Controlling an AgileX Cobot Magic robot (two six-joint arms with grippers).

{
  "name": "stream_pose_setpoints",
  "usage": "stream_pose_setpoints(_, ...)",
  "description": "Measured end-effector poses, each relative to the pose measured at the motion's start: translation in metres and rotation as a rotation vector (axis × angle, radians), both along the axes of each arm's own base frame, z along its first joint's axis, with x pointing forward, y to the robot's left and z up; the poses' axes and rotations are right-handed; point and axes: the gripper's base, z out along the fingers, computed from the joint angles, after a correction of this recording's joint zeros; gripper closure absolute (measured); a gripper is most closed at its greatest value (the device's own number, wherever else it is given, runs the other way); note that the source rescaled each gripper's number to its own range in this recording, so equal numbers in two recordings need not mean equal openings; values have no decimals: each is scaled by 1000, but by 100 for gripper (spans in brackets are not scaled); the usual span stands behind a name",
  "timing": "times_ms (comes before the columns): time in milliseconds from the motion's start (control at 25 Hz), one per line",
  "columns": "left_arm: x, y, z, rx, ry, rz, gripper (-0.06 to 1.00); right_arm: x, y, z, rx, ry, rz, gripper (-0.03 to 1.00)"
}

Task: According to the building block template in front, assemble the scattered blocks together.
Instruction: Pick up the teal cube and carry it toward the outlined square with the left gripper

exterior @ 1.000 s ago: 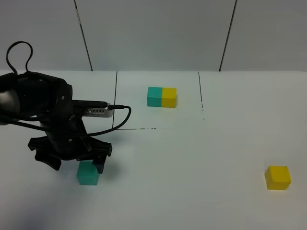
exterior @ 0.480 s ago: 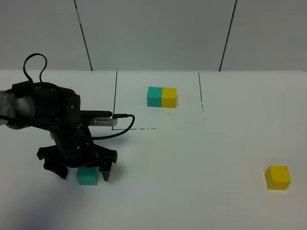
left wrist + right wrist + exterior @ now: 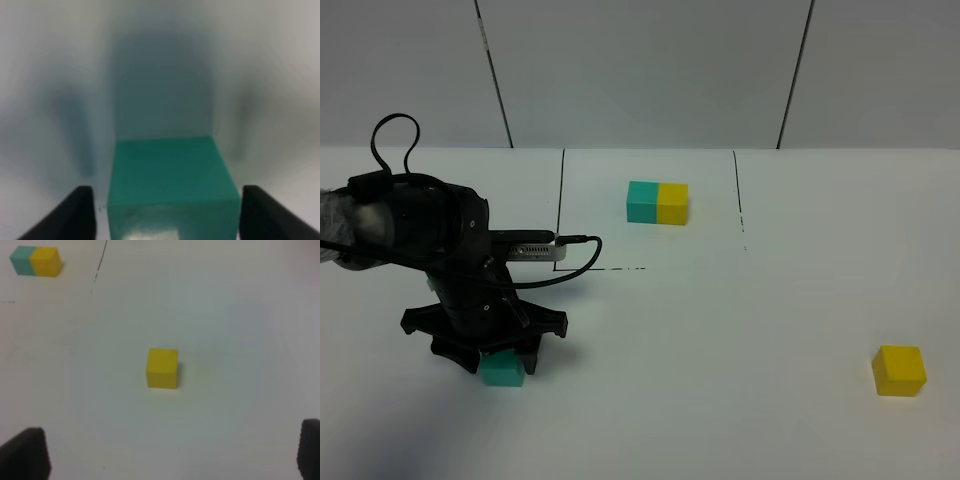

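Note:
A loose teal block (image 3: 503,374) lies at the front left of the white table. My left gripper (image 3: 501,360) is lowered over it, with one finger on each side. In the left wrist view the teal block (image 3: 172,180) fills the space between the black fingertips (image 3: 75,215), with narrow gaps showing, and the left gripper (image 3: 167,217) is partly open, closing on it. A loose yellow block (image 3: 899,370) lies at the front right and also shows in the right wrist view (image 3: 162,368). My right gripper (image 3: 167,455) is wide open, empty and short of it. The template, a teal and yellow pair (image 3: 657,202), sits at the back.
Thin black lines (image 3: 561,210) mark a rectangle on the table around the template. The template also shows in the right wrist view (image 3: 36,261). A black cable (image 3: 570,262) loops off the left arm. A panelled wall stands behind the table.
My left gripper has shifted right, dropped down over the teal block, and its fingers have narrowed around it. The blocks have not moved.

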Motion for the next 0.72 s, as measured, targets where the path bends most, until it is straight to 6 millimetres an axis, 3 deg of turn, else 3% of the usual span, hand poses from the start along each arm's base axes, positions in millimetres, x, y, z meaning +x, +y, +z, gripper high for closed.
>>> stream_pose_setpoints(80, 0, 0, 0, 0, 1, 11, 92, 0, 0, 0, 0, 0, 0, -3)
stream_pose_setpoints(280, 0, 0, 1, 4, 11, 21, 94, 0, 0, 0, 0, 0, 0, -3)
stream_pose_setpoints(400, 5, -2, 12, 1, 11, -38, 94, 0, 0, 0, 0, 0, 0, -3)
stream_pose_setpoints(520, 17, -7, 42, -19, -25, -186, 94, 0, 0, 0, 0, 0, 0, -3)
stream_pose_setpoints(720, 34, -19, 101, -39, -100, -633, 94, 0, 0, 0, 0, 0, 0, -3)
